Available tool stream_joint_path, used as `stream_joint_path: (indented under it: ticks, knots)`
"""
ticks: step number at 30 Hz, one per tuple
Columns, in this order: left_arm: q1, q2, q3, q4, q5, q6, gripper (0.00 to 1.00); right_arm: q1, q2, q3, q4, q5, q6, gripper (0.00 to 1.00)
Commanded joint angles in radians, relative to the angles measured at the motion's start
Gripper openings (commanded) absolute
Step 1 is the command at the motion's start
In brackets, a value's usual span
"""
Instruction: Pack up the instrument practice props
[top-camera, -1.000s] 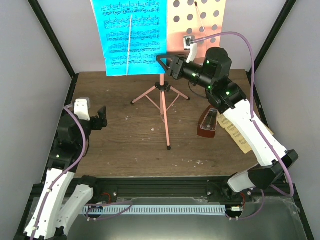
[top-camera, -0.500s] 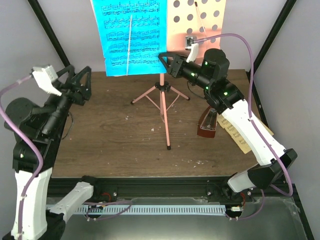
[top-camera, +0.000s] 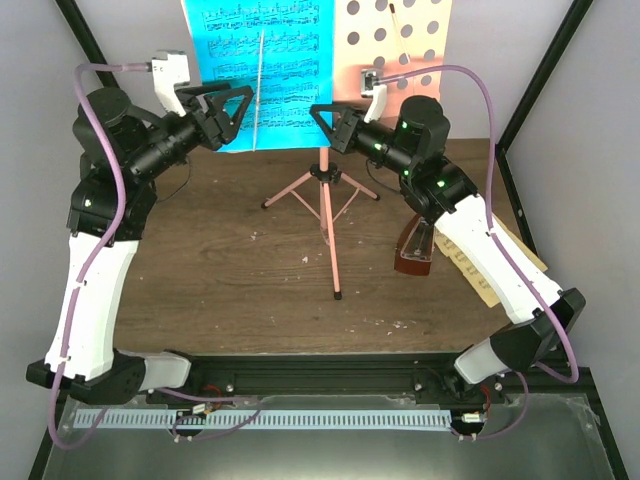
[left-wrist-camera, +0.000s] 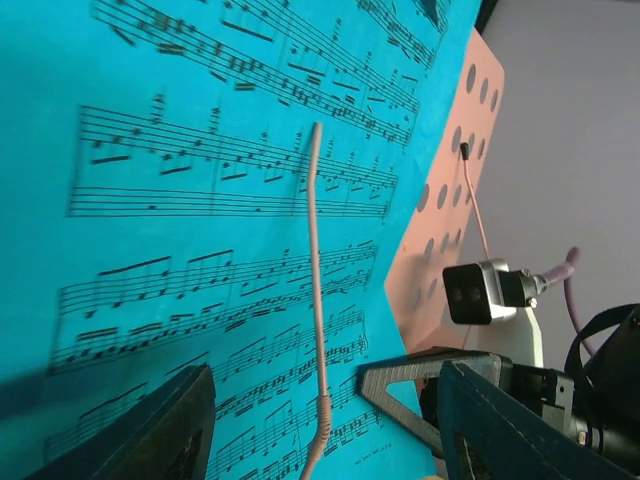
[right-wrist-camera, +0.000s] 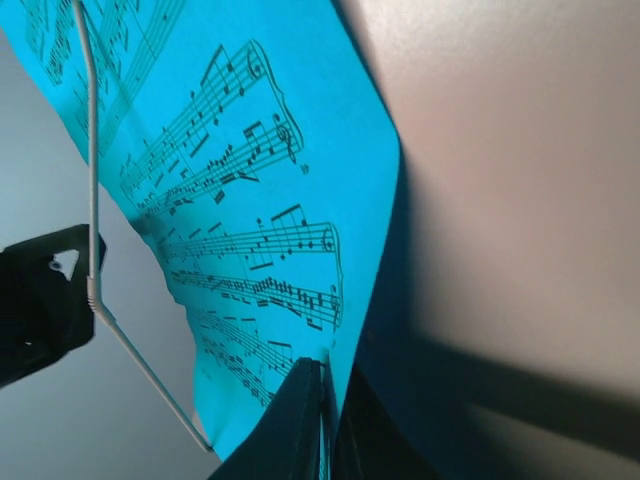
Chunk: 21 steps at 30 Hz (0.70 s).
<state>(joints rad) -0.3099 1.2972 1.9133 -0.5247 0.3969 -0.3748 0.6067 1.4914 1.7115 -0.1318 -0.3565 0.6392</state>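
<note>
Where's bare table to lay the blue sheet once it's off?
Widest bare patch for the blue sheet: the table between the left arm and the music stand's front leg. A narrower strip runs along the near edge. Crowded: the right side, where metronome and yellow pages lie under the right arm.

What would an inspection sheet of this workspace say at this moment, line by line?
Surface: brown wooden table.
Job's things: pink music stand upright at the back, blue sheet-music page on its desk; metronome and yellow pages by the right arm, partly hidden.
Clutter: few pale specks on the wood.
Grippers: left gripper open before the blue page; right gripper shut on that page's lower right edge.
Cables: purple cable looping from each wrist.
Surroundings: grey walls, black frame posts.
</note>
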Motion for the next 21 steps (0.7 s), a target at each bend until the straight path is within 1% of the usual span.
stream_joint_path:
  ticks: [1,2,7,18,21]
  knots:
    - [-0.005,0.027,0.057,0.024,0.088,-0.048,0.6,0.01,-0.014,0.05,0.047,-0.019,-0.015,0.03]
    - [-0.005,0.041,0.07,0.018,0.085,-0.042,0.58,0.01,-0.016,0.046,0.048,-0.018,-0.019,0.01]
    - [-0.005,0.123,0.166,-0.038,0.106,-0.03,0.49,0.01,-0.022,0.034,0.059,-0.021,-0.023,0.01]
    - [-0.006,0.156,0.176,-0.03,0.112,-0.043,0.46,0.009,-0.02,0.032,0.067,-0.025,-0.023,0.01]
    - [-0.006,0.165,0.176,-0.02,0.134,-0.054,0.42,0.01,-0.022,0.024,0.071,-0.021,-0.023,0.01]
